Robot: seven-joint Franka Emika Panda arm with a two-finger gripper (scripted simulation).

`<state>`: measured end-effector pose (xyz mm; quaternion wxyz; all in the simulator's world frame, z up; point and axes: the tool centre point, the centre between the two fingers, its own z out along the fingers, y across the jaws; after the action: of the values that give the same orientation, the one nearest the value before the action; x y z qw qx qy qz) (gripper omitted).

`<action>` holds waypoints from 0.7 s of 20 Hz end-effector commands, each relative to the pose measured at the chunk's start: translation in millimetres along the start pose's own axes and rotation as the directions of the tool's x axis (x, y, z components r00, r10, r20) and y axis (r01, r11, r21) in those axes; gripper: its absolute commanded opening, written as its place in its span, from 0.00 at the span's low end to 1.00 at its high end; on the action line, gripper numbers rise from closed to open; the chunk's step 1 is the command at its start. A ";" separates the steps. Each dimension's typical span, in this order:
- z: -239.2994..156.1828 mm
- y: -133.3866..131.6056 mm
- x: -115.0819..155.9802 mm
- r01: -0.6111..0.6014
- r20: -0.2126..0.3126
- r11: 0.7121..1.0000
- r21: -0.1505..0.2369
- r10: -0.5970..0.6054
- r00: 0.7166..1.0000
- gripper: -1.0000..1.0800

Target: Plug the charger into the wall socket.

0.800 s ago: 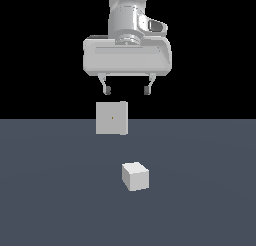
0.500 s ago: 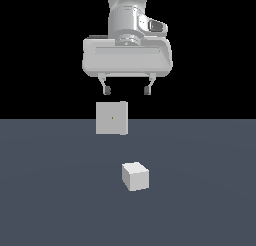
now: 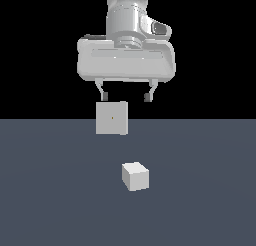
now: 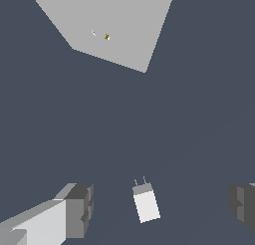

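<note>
While the arm (image 3: 131,15) hangs high above the dark floor (image 3: 50,200), the step in hand looks to be the reach for the pick, and nothing is yet gripped. The gripper (image 3: 126,96) is spread wide and empty, its two fingers well apart. In the exterior view the fingertips (image 3: 104,96) sit above the top edge of the wall socket (image 3: 112,118), far higher than the charger (image 3: 135,176).

To do this step well, I judge the hand should come down over the charger, which lies on the floor nearer the camera than the socket and a little toward the exterior view's right. The wrist view shows the charger (image 4: 146,203) between the two fingers (image 4: 74,209) but turned at a slight angle to them, with two thin prongs at the end facing the socket (image 4: 112,27). A small wrist turn to square the pads against the cube's flat sides would likely keep it from twisting as they close. The grip should leave the pronged end free.

Counted, largest to smallest: one arm, one gripper with two fingers, one upright socket panel with two small holes (image 4: 106,37) at its centre, one charger with two prongs
</note>
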<state>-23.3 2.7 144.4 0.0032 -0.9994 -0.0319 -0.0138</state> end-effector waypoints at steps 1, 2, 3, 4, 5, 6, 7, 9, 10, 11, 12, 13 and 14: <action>8.3 -0.4 -10.0 0.029 -0.009 1.000 0.001 -0.029 1.000 0.96; 12.1 -0.5 -14.5 0.043 -0.014 0.999 0.001 -0.043 0.999 0.96; 16.2 -0.5 -19.2 0.057 -0.019 0.998 0.002 -0.057 0.998 0.96; 20.5 -0.4 -24.2 0.073 -0.024 0.997 0.002 -0.073 0.997 0.96; 25.1 -0.2 -29.4 0.089 -0.029 0.996 0.002 -0.089 0.996 0.96; 29.7 0.0 -34.5 0.104 -0.035 0.995 0.003 -0.104 0.994 0.96; 34.2 0.3 -39.4 0.120 -0.040 0.993 0.003 -0.120 0.992 0.96; 42.7 1.1 -48.4 0.148 -0.049 0.989 0.003 -0.148 0.988 0.96; 46.8 1.6 -52.6 0.162 -0.054 0.987 0.003 -0.161 0.985 0.96; 50.6 2.1 -56.5 0.174 -0.058 0.985 0.003 -0.174 0.983 0.96; 54.2 2.7 -60.1 0.186 -0.062 0.983 0.002 -0.185 0.981 0.96; 57.6 3.2 -63.4 0.197 -0.066 0.980 0.002 -0.196 0.978 0.96; 60.8 3.8 -66.4 0.207 -0.069 0.978 0.002 -0.206 0.976 0.96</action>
<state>-82.6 -3.7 86.9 0.0073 -0.9909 -0.1266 -0.0448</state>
